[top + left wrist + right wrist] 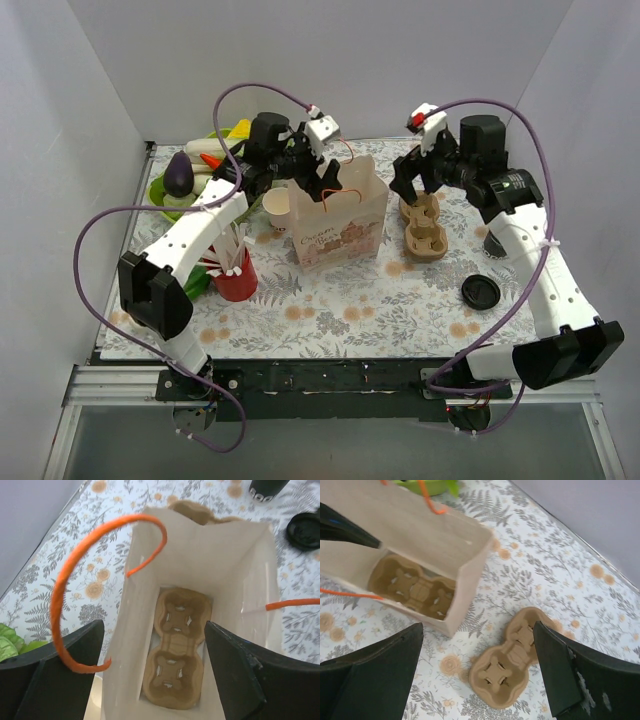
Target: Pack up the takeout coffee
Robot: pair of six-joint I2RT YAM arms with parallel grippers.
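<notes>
Now the left tool (pixel 153 625) over the bag (pixel 338 225) and the right tool (pixel 478 627) are wide open and empty, and the coffee cup (pixel 267 487) stands on the desk (pixel 330 310) by the right arm (pixel 535 255), likely light and squashy, so hold its side softly.

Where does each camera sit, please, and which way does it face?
Top external: above and behind the arms, looking down on the table; both arms show.
Left wrist: over the paper bag, looking down into it at a carrier; left fingers below.
Right wrist: looking down on a second carrier on the table; right fingers below.
Both wrist views share the bag and its carrier.
</notes>
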